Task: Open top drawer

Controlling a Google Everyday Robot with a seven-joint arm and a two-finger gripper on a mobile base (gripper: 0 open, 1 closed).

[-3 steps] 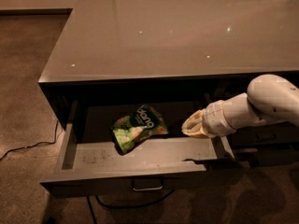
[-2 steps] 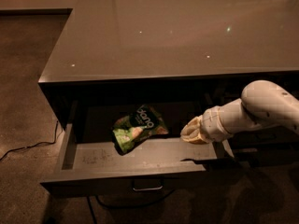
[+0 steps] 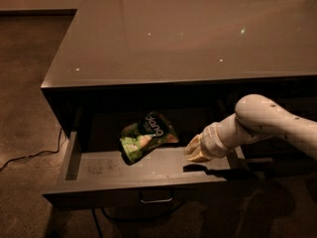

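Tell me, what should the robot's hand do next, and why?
Probably lower the gripper behind the top drawer's front and pull the drawer further out. The drawer already stands pulled far out, with its pale floor and a green snack bag showing, but the opening doesn't look done yet. The gripper sits low inside the drawer's right end, right of the bag and away from the handle.

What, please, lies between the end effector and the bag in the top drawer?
Only bare drawer floor, seen in the camera view; the end effector sits inside the drawer's right end, close beside the bag.
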